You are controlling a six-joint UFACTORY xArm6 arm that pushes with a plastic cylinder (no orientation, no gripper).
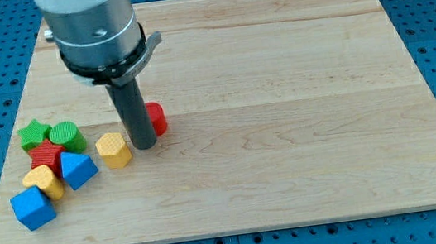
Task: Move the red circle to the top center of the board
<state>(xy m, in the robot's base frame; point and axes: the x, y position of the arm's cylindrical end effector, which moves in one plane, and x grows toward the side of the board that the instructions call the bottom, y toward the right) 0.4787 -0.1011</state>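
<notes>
- Eight blocks sit on the bench (281, 89), six of them bunched near its left edge toward the lower-left corner: a green star (33, 133), a green round block (65, 137), a red star (47, 155), a yellow heart-like block (43, 182), a blue block (79, 168) and a blue cube (32, 208).
- Just right of that bunch lies a yellow hexagon (113, 149), apart from the others.
- The red circle (156, 118) rests left of the bench's middle, about halfway between the top and bottom edges, partly hidden behind the rod.
- My tip (146, 145) stands at the circle's left, toward the bottom edge, seemingly touching it, with the yellow hexagon close on its other side.
- No jaws exist on this arm; it ends in the bare rod, so nothing is spread or pinching.
- From my tip the circle lies up and to the right, and the middle of the top edge lies farther the same way.
- I judge that a push along that line suits the task, since tip, circle and goal are roughly in a row.
- A slight off-centre contact could let the round block slip sideways off the rod.
</notes>
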